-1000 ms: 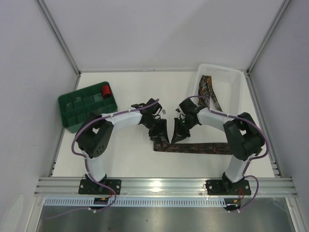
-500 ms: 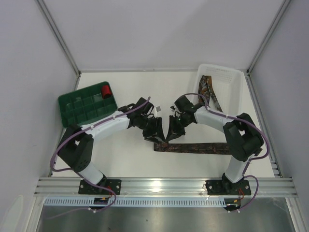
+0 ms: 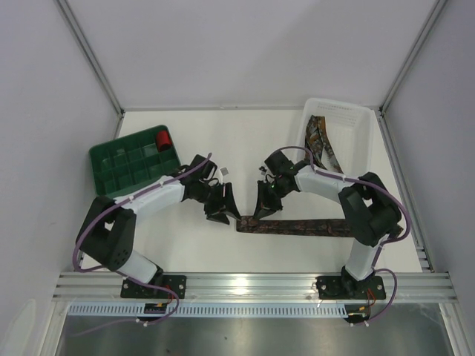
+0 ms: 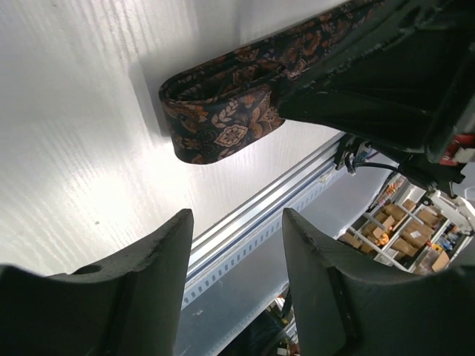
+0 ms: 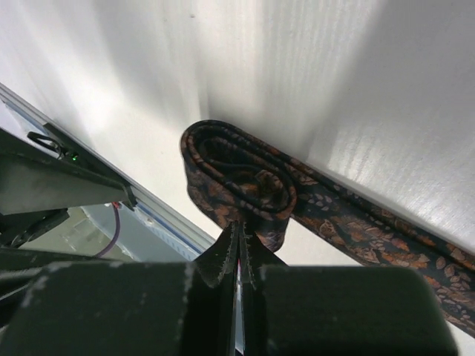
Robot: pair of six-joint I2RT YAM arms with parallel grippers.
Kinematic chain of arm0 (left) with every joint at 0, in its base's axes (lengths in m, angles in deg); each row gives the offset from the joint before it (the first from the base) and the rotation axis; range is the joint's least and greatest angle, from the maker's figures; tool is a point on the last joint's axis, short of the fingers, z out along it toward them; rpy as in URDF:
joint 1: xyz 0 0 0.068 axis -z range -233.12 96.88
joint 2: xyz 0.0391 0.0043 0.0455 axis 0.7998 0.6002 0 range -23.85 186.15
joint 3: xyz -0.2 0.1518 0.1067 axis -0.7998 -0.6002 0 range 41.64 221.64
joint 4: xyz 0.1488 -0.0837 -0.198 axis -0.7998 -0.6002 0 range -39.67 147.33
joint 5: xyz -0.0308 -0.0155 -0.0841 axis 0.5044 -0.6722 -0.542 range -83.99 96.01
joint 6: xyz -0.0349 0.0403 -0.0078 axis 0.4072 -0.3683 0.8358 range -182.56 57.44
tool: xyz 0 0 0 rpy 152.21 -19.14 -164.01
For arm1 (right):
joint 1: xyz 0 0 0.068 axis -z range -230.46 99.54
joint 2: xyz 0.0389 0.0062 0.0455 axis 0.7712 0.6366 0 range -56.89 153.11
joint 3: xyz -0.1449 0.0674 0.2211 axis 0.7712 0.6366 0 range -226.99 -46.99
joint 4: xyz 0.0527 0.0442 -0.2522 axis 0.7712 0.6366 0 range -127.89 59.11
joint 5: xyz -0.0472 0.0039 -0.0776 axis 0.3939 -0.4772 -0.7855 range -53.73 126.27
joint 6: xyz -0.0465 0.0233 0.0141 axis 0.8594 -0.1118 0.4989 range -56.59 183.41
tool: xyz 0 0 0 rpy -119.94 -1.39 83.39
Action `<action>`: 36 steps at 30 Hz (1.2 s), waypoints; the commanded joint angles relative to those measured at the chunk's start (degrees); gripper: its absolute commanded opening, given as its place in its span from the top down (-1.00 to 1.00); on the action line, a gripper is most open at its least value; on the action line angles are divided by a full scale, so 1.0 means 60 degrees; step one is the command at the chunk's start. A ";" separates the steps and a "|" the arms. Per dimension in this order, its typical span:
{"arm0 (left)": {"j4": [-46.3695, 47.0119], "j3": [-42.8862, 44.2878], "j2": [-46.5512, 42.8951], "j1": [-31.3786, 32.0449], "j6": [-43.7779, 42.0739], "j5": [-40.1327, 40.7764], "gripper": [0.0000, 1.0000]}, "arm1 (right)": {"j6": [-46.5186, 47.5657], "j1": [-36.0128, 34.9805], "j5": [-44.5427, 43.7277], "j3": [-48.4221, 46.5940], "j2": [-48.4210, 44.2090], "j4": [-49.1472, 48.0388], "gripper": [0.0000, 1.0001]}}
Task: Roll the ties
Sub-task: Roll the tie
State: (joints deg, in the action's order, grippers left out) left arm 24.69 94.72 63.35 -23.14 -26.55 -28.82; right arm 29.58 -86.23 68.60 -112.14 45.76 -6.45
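Two fingers (image 4: 141,289) of the left gripper (image 4: 236,222) are spread apart, and nothing is held between them; only bare table and the metal rail (image 4: 256,213) at its near edge are seen through the gap. This gripper is set just left of the tie's coiled end, apart from it.

The right gripper (image 5: 239,239) is clamped tight, its fingers pressed together. Its tips are set against the coiled end. Whether cloth is pinched between them cannot be told.

The tie (image 5: 245,178), dark with a brown-orange leaf pattern, is wound at its left end into a loose, flattened coil of a few turns. The rest of it is laid flat along the table (image 3: 245,141), stretched toward the right arm's base.

Further out, a second tie (image 3: 320,141) of the same pattern is draped inside a white basket (image 3: 356,119) at the far right corner. A green tray (image 3: 111,167) with many compartments is placed at the far left. A small red roll (image 3: 163,138) is lodged in its far right corner compartment.
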 commanded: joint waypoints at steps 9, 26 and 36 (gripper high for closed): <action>0.1235 -0.0160 0.0627 -0.0045 0.0223 -0.1065 -0.23 | 0.0349 0.0117 -0.0175 0.0296 0.0323 -0.0172 0.93; 0.2027 -0.0233 0.2034 0.0145 0.1014 -0.1124 -0.18 | 0.0525 0.0322 -0.0175 0.0677 0.0382 -0.0421 0.93; 0.2672 -0.0204 0.2635 0.0497 0.1718 -0.1007 -0.11 | 0.0583 0.0395 -0.0087 0.0809 0.0426 -0.0509 0.94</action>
State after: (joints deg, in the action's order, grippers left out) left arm 38.04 93.67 78.58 -20.71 -18.68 -34.66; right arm 32.01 -84.20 68.19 -107.72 47.71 -8.70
